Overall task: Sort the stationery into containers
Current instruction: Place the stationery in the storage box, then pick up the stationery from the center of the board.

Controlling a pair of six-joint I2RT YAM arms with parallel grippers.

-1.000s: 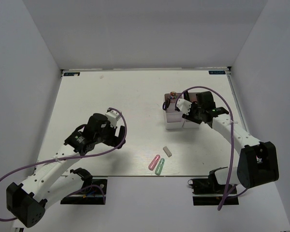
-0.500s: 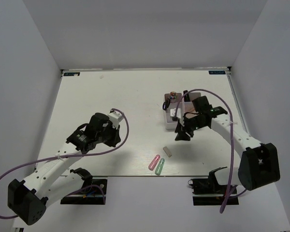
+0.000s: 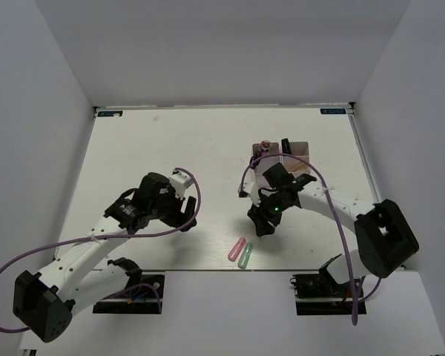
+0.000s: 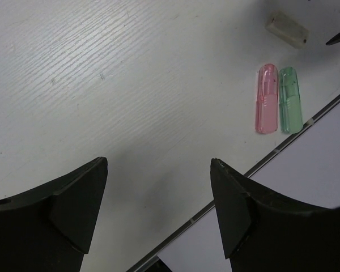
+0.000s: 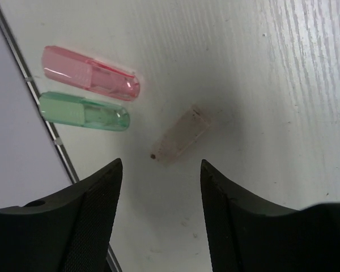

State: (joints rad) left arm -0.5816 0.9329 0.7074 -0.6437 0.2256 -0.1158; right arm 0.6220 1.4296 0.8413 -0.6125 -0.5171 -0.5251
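A pink capsule highlighter (image 5: 90, 73), a green one (image 5: 84, 111) and a pale grey eraser (image 5: 180, 136) lie on the white table near its front edge. My right gripper (image 5: 161, 164) is open and empty, with its fingers just short of the grey eraser. In the top view the right gripper (image 3: 261, 224) covers that eraser, and the pink (image 3: 236, 248) and green (image 3: 245, 256) highlighters lie below it. My left gripper (image 3: 187, 213) is open and empty to their left. Its wrist view shows all three pieces ahead: pink (image 4: 266, 99), green (image 4: 290, 100), grey (image 4: 287, 30). The containers (image 3: 261, 165) stand behind the right arm, partly hidden.
Some stationery pieces (image 3: 265, 146) stick up from the containers. The table's front edge (image 4: 283, 144) runs just beside the pink and green highlighters. White walls enclose the table on the left, the right and the far side.
My right gripper has moved from over the containers down and left to the grey eraser. My left gripper has shifted slightly right.
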